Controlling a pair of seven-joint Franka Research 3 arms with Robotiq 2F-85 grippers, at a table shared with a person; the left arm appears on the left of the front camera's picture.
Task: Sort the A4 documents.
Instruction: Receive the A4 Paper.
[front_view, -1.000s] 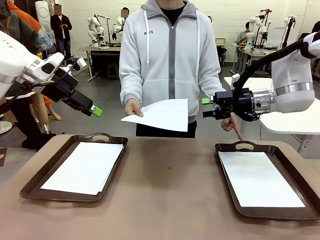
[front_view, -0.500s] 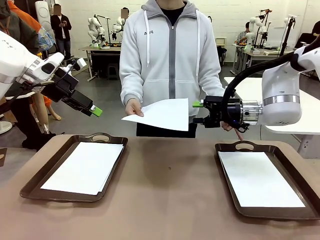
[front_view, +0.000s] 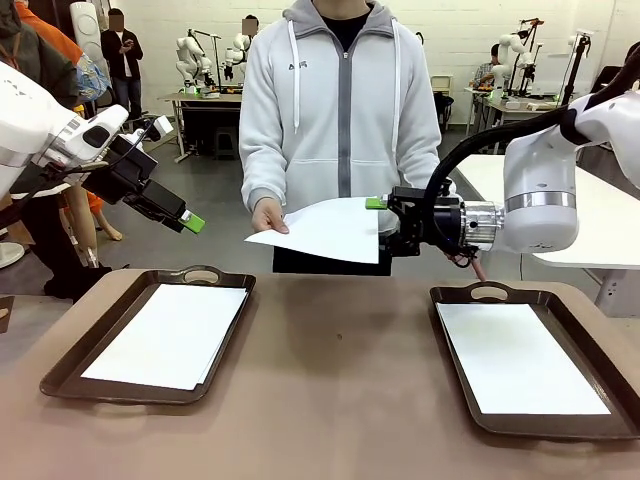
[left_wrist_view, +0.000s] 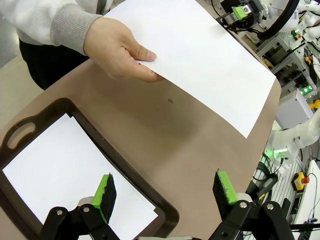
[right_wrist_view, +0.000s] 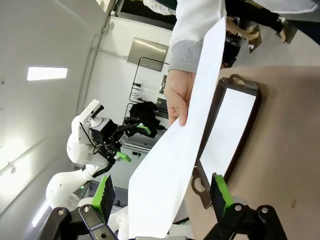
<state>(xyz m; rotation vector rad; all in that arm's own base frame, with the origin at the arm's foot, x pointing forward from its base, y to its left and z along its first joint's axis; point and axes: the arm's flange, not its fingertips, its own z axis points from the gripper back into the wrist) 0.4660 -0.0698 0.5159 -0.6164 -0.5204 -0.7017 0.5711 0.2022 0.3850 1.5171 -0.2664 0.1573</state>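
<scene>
The right claw (front_view: 378, 228) is spread wide, jaws above and below the near edge of the sheet (front_view: 325, 229), not pinching it; in the wrist cam the paper runs up between its green pads (right_wrist_view: 104, 193) w/ gaps on both sides. The sheet is held out over the far side of the table (front_view: 330, 380) by the person's hand (front_view: 267, 216), which grips its left corner. Its long axis runs roughly left-right across the table, from the hand toward the claw, face tilted a bit, right edge higher.

The left claw (front_view: 196, 223) hangs up in the air on the left, well apart from the sheet, also spread, nothing between its pads (left_wrist_view: 104, 192). It points down toward the left tray.

Two brown trays w/ handles at the far end. The left tray (front_view: 70, 366) holds white sheets (front_view: 170, 334), long axis running away from me, top one slightly askew so a second edge shows at the right. The right tray (front_view: 590, 330) holds a white sheet (front_view: 518, 358) lying flat, long axis the same way, square to the rim.
</scene>
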